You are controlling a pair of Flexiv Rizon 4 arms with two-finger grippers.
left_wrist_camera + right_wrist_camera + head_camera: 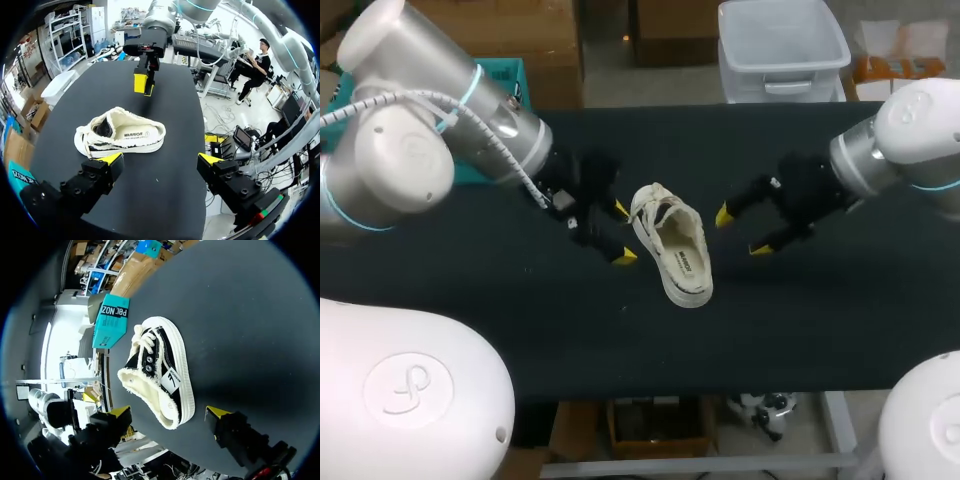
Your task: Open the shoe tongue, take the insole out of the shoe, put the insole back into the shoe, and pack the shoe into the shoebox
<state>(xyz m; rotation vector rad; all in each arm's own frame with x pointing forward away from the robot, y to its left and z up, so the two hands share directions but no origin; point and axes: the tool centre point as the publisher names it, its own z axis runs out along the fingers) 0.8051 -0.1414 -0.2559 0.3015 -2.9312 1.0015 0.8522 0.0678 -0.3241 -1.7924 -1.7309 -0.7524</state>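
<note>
Yellow-tipped, my left fingers (623,257) and right fingers (722,215) are spread wide, holding nothing, one pair each side of the cream-and-black canvas shoe (675,245). It sits mid black desk (820,320), where I think both can reach its tongue.

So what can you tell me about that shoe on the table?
The shoe is a cream low sneaker with black side panels, white laces and a pale rubber sole. Its opening gapes wide, showing a cream insole. It stands upright on the black table, between the left hand and right hand, both open, neither touching it.
</note>
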